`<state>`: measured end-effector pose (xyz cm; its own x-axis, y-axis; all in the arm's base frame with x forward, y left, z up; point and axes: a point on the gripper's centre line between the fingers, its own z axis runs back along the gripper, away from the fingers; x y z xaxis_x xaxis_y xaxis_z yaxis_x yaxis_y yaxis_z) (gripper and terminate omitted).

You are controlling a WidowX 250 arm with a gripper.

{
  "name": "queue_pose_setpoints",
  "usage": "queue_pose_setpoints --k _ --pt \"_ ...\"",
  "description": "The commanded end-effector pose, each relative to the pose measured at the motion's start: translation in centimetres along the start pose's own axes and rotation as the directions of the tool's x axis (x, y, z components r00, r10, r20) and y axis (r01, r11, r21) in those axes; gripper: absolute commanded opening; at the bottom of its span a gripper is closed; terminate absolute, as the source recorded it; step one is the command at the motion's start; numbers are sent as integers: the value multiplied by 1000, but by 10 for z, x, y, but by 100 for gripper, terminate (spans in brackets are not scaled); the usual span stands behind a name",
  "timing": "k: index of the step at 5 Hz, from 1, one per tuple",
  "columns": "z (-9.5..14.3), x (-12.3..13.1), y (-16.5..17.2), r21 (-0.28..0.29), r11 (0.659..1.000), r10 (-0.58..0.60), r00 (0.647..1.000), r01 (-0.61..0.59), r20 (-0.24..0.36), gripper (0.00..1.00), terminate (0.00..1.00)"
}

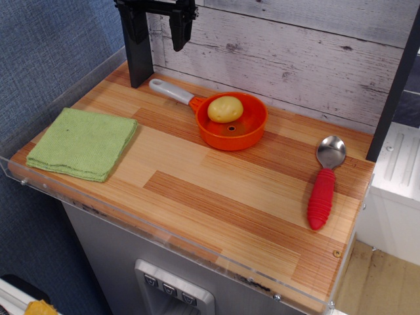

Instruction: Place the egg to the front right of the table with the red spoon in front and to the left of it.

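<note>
The arm is cut off by the top edge; only the tool shows, hanging upright above the worktop's back left corner, its two fingers apart and empty. Below and right of it, the egg sits in an orange pan. The red spoon lies far right, bowl toward the wall.

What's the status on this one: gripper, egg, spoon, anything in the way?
Gripper high at rear left, empty, jaws apart. Egg sitting in orange pan. Red spoon lying at right edge of table. Nothing blocking.
</note>
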<state>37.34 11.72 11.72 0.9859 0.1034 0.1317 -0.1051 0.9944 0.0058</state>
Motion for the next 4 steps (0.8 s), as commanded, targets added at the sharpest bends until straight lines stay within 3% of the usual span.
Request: queue_pose_setpoints --k 1,2,3,4 --pt "0 0 0 0 1000 0 1000 0 0 100 0" --pt "0 1 -19 8 985 -173 985 173 -14 100 0" --pt "-1 0 -37 -27 935 -355 935 355 -3 100 0" --pt "-7 -3 -57 -56 879 -476 879 474 -36 100 0"
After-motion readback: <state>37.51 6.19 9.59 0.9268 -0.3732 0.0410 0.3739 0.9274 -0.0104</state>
